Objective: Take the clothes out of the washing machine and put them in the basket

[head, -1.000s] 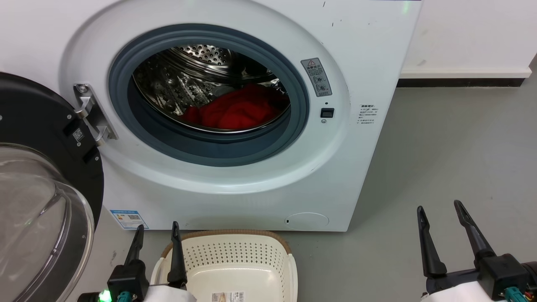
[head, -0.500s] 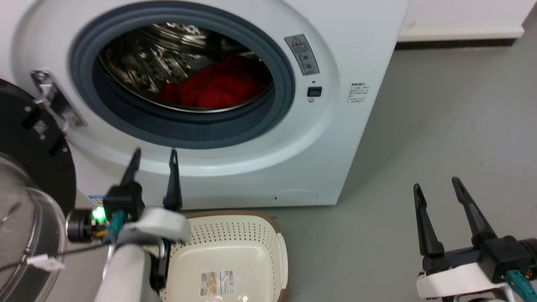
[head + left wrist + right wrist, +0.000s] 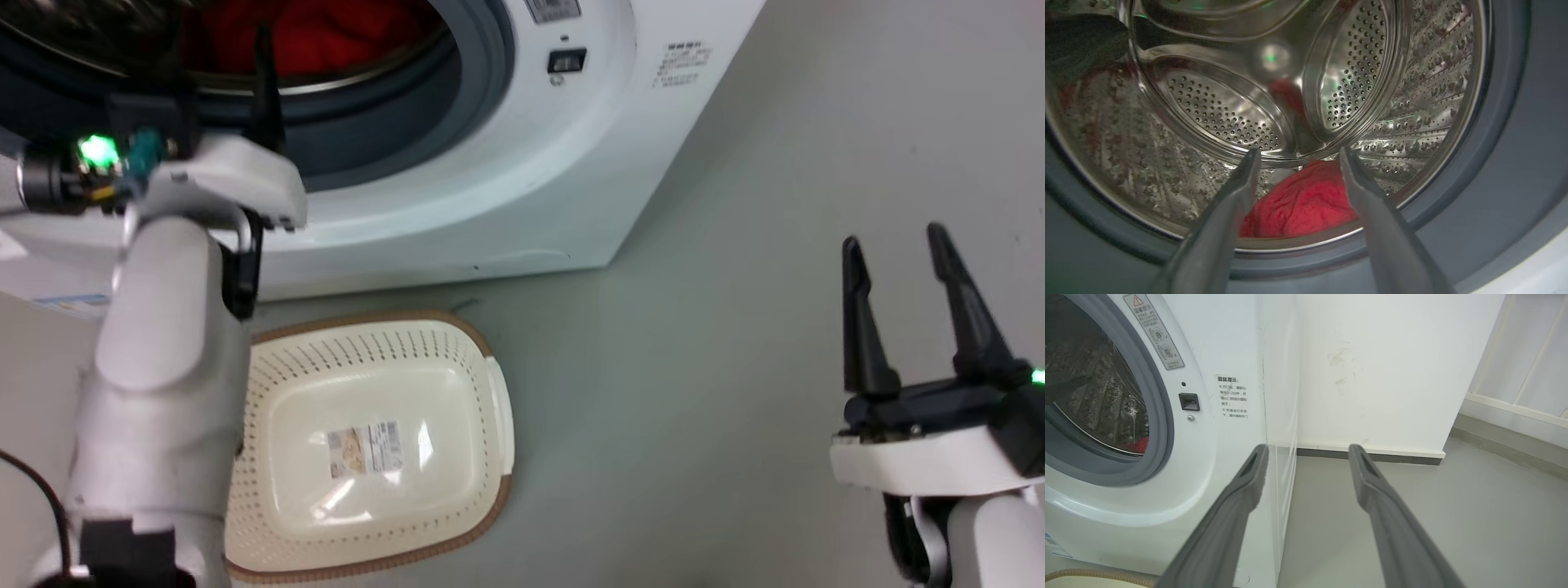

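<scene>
In the left wrist view, the left gripper (image 3: 1298, 153) points into the open washing machine (image 3: 1527, 261). Its two fingers are spread wide and hold nothing. The red clothes (image 3: 1302, 204) lie in a soft heap at the bottom of the shiny drum (image 3: 1229, 118), in the lower middle of the frame. They show in the gap between the two fingers. The tips sit near the front edge of the drum, in front of the heap. A grey rubber gasket (image 3: 1506, 163) runs around the drum.

In the head view, the left arm reaches up to the machine's round hole at the upper left of the frame. A small green light (image 3: 96, 149) glows on its wrist. The basket (image 3: 500, 408) sits on the grey floor (image 3: 694, 367) just below the machine, in the lower left of the frame, partly behind the pale left arm. It has no clothes in it, and a sticker (image 3: 366, 449) shows on its bottom.

The right gripper (image 3: 892, 233) is at the lower right of the frame, over bare floor, well apart from the machine and the basket. Its fingers are spread wide too, and they hold nothing. In the right wrist view they point at the machine's right side and a white wall (image 3: 1380, 367)
</scene>
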Tool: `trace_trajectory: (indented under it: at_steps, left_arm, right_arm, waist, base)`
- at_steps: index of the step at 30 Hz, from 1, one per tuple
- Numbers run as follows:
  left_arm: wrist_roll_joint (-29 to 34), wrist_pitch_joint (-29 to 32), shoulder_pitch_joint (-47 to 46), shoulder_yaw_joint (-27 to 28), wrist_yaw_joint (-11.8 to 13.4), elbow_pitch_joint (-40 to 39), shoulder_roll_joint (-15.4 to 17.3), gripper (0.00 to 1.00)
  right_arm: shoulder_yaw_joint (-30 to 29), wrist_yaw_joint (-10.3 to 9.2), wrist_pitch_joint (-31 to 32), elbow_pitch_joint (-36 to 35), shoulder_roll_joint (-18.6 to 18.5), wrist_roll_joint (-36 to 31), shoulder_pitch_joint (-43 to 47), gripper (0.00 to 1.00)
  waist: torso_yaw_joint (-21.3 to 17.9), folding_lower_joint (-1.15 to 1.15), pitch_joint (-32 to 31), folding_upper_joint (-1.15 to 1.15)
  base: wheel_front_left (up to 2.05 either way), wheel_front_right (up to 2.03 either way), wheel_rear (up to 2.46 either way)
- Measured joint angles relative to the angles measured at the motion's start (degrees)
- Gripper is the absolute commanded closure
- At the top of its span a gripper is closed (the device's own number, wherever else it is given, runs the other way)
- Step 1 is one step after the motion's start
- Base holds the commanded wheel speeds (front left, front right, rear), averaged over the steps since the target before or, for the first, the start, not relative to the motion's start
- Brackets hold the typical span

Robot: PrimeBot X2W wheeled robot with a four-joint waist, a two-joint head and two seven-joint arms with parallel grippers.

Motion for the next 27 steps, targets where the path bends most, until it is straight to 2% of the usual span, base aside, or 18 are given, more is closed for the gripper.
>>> trace_trajectory:
  at_steps: [6,12,17,27]
  left_arm:
    - [1.0,0.0,-12.6,-0.8,-0.6,8.8,3.4,0.00]
    - [2.0,3.5,-24.4,-1.6,-1.7,16.4,7.4,0.00]
    - [3.1,8.4,-35.2,-3.3,-3.4,21.6,10.1,0.00]
    - [4.2,22.5,-48.4,-7.5,-5.7,30.4,12.2,0.00]
  right_arm:
    - [-0.4,0.00,0.0,-2.8,0.0,2.6,-4.1,0.00]
    - [-0.7,0.00,0.0,-5.5,-0.1,5.2,-6.8,0.00]
    - [-0.7,0.00,0.0,-7.5,-0.1,7.0,-8.3,0.00]
    - [0.1,0.00,0.0,-11.4,-0.1,10.5,-9.8,0.00]
  waist:
    - [-2.3,0.01,7.4,0.00]
    - [-5.0,0.00,14.3,0.00]
    - [-6.9,0.00,19.2,0.00]
    - [-10.0,0.00,26.1,0.00]
  base:
    - [0.00,0.00,0.00]
    - [0.00,0.00,0.00]
    - [0.00,0.00,0.00]
    - [0.00,0.00,0.00]
